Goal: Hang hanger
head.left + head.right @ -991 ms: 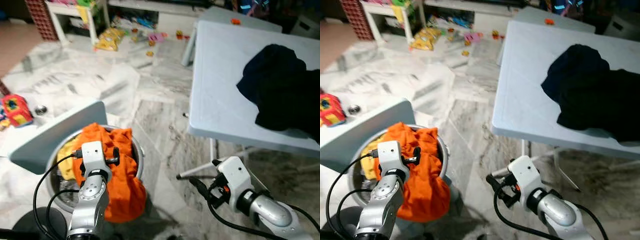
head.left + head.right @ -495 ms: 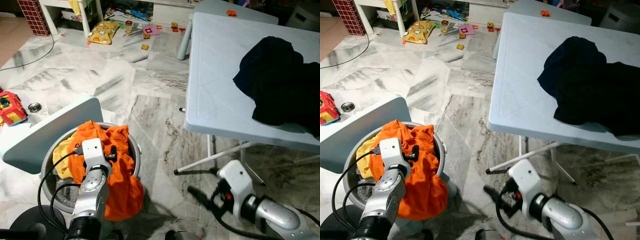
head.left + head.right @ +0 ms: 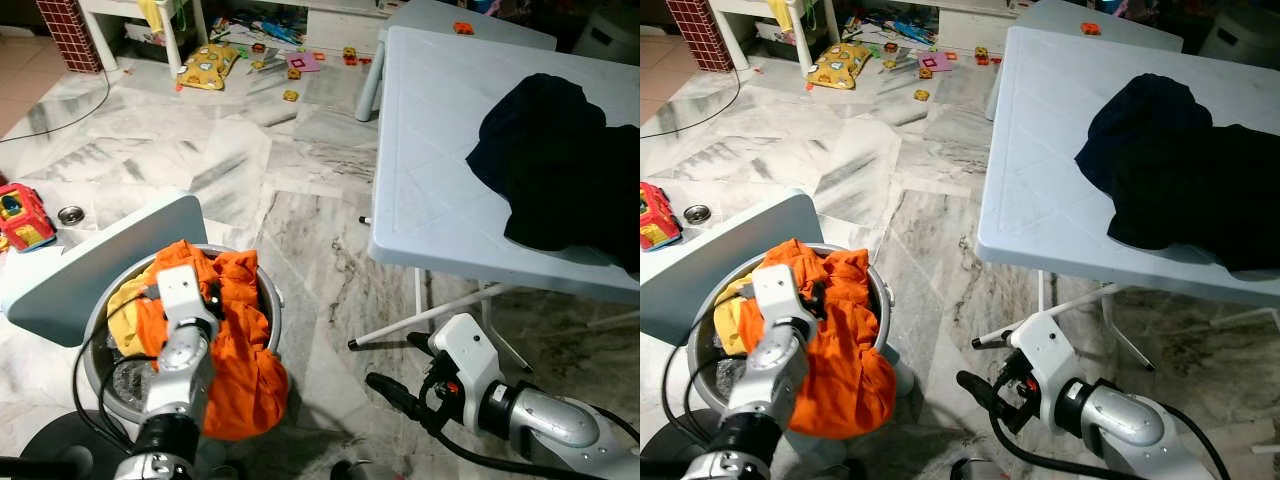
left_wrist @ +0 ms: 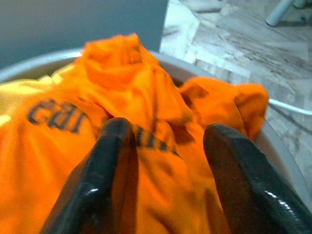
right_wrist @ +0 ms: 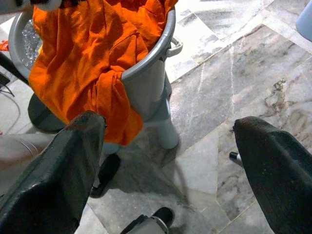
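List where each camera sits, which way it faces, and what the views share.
Head eyes: look forward and down at the tub, table, both arms.
Left wrist: looks along the open left hand into the orange shirt.
Right wrist: looks along the open right hand down at the floor.
Shared: shirt and tub.

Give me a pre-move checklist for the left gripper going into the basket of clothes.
1. Left gripper open over the orange shirt: ok.
2. Fingers closed on cloth: not ok, nothing gripped.
3. Shirt inside the basket: not ok, part drapes over the rim.
4. Hanger located: cannot tell.
5. Right gripper open, holding nothing, over the floor: ok.
6. Table free for laying out: not ok, dark clothes piled there.
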Tool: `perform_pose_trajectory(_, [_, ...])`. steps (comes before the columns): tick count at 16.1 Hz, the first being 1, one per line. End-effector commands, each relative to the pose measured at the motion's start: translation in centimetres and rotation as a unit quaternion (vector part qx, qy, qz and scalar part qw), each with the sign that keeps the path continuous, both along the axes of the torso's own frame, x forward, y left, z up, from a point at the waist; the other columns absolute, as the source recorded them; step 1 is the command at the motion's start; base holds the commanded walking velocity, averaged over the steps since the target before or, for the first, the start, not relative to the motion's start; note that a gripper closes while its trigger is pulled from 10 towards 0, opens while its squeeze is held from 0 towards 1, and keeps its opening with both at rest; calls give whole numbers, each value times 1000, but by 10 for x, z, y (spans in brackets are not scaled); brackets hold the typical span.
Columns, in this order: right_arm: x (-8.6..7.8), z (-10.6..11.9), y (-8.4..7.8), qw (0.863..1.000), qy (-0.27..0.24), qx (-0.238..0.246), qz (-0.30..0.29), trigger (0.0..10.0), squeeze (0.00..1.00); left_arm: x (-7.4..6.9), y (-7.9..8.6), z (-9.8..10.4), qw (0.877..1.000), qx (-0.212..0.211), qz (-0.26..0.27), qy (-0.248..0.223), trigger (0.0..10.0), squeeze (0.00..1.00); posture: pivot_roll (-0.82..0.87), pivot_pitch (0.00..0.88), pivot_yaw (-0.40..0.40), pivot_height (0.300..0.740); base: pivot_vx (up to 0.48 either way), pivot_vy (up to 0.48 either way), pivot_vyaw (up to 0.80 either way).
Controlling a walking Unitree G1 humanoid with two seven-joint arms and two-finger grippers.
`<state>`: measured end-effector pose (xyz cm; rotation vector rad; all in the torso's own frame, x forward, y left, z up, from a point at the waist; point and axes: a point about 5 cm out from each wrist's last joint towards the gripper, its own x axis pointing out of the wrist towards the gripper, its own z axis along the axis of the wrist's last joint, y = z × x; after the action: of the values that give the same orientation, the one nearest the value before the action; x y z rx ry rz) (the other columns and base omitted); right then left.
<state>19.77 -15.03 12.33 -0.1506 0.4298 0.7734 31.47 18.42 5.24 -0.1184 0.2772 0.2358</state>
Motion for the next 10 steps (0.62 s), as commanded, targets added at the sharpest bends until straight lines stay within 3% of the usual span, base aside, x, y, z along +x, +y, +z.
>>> perform_pose_trajectory(1, [-1, -3, 0, 1000, 9, 0, 1, 10000, 0, -2, 4, -4, 1000, -1, 13, 17, 0, 0, -247, 155, -75, 740, 0, 0, 0])
perform_pose_trajectory(3, [1, -2, 0, 1000, 10, 1, 5, 10000, 0, -4, 9, -8, 999, -16, 24, 40, 0, 0, -238, 162, -73, 740, 0, 0, 0])
perform_pose_trajectory(5, [3, 0, 2, 1000, 7, 0, 13, 10000, 0, -5, 3, -16, 996, -27, -7, 83, 0, 0, -227, 167, -66, 740, 0, 0, 0])
perform_pose_trajectory(10, [7, 1, 8, 1000, -4, -2, 25, 10000, 0, -2, 2, -14, 996, -29, -20, 82, 0, 0, -224, 160, -61, 740, 0, 0, 0])
